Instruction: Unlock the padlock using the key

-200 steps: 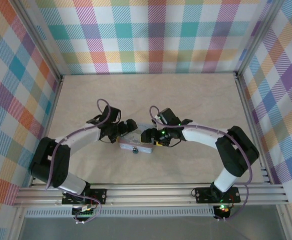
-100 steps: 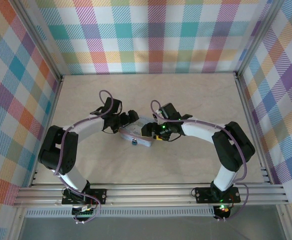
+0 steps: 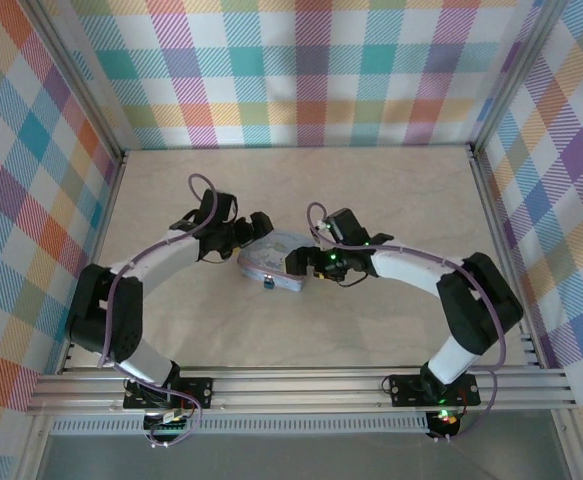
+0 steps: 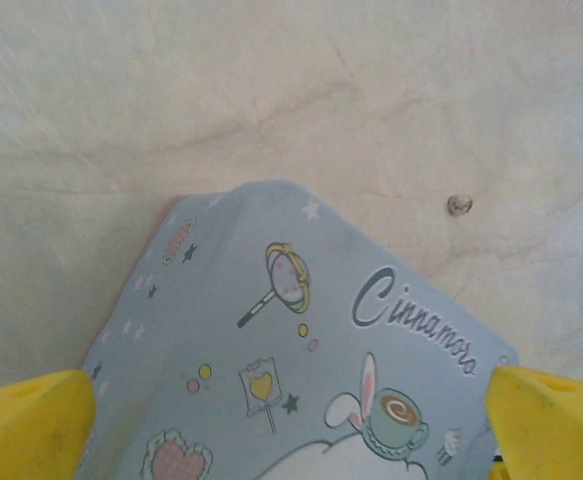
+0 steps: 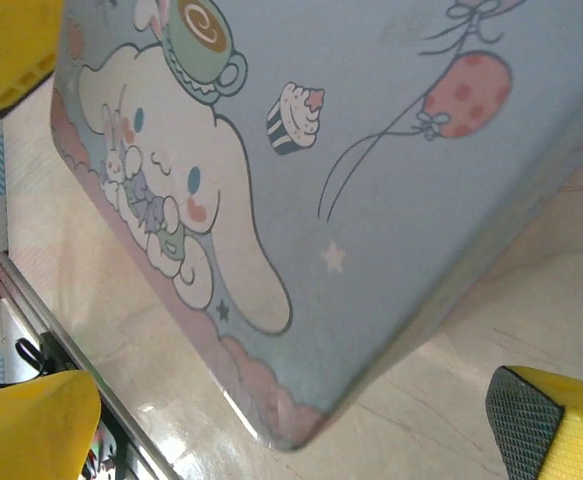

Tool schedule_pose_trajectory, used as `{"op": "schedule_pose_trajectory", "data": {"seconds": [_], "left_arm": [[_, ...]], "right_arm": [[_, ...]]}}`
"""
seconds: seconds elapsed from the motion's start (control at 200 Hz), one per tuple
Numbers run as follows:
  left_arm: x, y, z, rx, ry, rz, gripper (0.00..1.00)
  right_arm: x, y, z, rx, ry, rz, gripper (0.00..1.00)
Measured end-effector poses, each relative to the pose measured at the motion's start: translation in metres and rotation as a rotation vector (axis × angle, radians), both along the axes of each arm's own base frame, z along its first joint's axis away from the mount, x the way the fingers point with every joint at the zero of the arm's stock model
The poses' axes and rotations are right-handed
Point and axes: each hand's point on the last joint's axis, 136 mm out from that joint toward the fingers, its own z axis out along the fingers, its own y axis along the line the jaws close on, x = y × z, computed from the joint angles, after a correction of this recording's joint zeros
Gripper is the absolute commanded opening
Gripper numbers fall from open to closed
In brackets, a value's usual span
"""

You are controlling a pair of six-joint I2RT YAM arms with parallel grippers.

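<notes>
Here we are over the table (image 3: 401, 200), a pale, marbled, matte surface boxed in by bright plaid walls (image 3: 311, 70), with ribbed metal rails (image 3: 301, 388) along the near edge. Dead centre lies the tin (image 3: 276, 263), a flat rectangle with rounded corners and a smooth, slightly glossy pale blue lid printed with a white cartoon dog, a cupcake, a balloon and a pink lower border.

The padlock (image 3: 269, 283) is a tiny teal-and-dark block tucked right against the tin's near long side, on the table. It is too small from above to make out its shackle.

The left gripper (image 4: 291, 425) is spread wide, its blunt yellow plastic fingers (image 4: 31, 420) standing on either side of one end of the lid. A small metal screw (image 4: 459, 205) glints in the tabletop beyond.

The right gripper (image 5: 291, 430) is spread wide too, at the tin's opposite end. One of its fingers (image 5: 556, 425) shows a dark, cross-hatched grip pad, and the tin's rounded corner sits in the gap between them, clear of both.

Compared with a second ago, the tin lies farther from the arm bases and more slanted, and the padlock has travelled with it. The left arm's elbow has pulled back outward, and both grippers have followed the tin up the table.
</notes>
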Motion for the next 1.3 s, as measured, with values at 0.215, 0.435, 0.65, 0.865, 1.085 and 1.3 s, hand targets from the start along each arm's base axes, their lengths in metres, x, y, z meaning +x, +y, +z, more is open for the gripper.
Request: {"op": "schedule_pose_trajectory", "data": {"seconds": [0.215,0.435,0.65,0.865,1.085,1.3], "left_arm": [[-0.011,0.015,0.045,0.042,-0.115,0.004,1.0],[-0.044,0.012,0.097,-0.003,-0.262,-0.039,1.0],[-0.086,-0.011,0.069,-0.066,-0.197,-0.114,1.0],[-0.095,-0.011,0.056,-0.088,-0.149,-0.095,1.0],[-0.093,-0.013,0.061,-0.106,-0.168,-0.086,1.0],[-0.093,-0.013,0.061,-0.111,-0.164,-0.079,1.0]], "right_arm": [[-0.004,-0.021,0.02,-0.042,-0.085,-0.02,0.99],[0.01,-0.047,0.035,-0.124,-0.162,-0.042,0.91],[0.056,-0.064,0.052,-0.194,-0.228,-0.063,0.8],[0.107,-0.066,0.034,-0.344,-0.252,-0.032,0.7],[0.144,-0.066,-0.001,-0.497,-0.258,0.026,0.6],[0.168,-0.07,-0.032,-0.608,-0.252,0.063,0.51]]}}
